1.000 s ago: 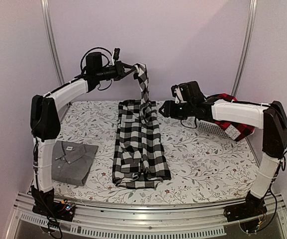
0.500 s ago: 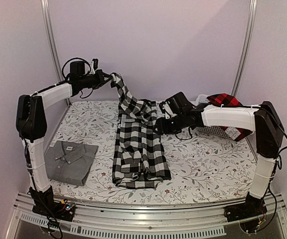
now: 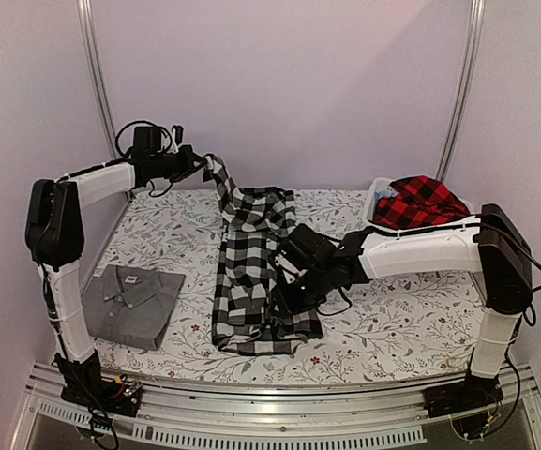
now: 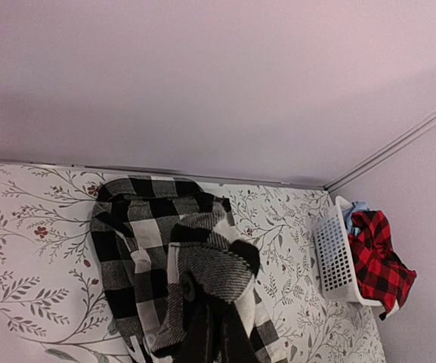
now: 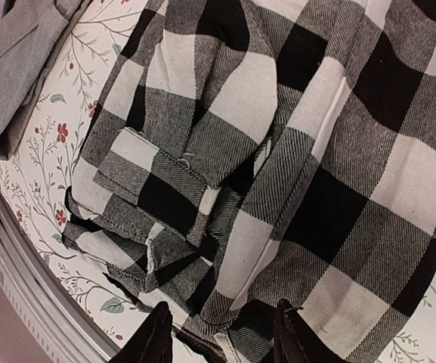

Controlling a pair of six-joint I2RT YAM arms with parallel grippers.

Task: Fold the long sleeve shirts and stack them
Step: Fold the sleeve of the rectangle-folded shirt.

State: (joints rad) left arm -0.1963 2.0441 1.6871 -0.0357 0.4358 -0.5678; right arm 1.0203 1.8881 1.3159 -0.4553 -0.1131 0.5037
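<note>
Pinching one sleeve of the black-and-white check shirt (image 3: pixel 261 272), the left pincer (image 3: pixel 195 165) is holding that strip of cloth up above the far left part of the table (image 3: pixel 392 323). The sleeve is running down and to the right from the closed tips to the shirt's body. In the left wrist view the gathered cloth (image 4: pixel 206 283) is bunching at the bottom centre and hiding the tips themselves. The rest of the shirt is lying lengthwise down the middle of the table, folded into a long band with its near end close to the front edge. The right pincer (image 3: pixel 284 289) is reaching low over the band's right edge, near its front half. Its two fingers (image 5: pixel 155 339) are standing well apart, with the shirt's folded edge lying between and just beyond them. Whether they are touching the cloth is not clear, but they are gripping nothing. A cuff with a button is resting on the checked layers just ahead of those tips. The grey shirt (image 3: pixel 134 302) is lying folded at the near left, well apart from both pincers. The red-and-black check shirt (image 3: pixel 422 201) is sitting heaped in the white basket (image 4: pixel 331 261) at the far right.
</note>
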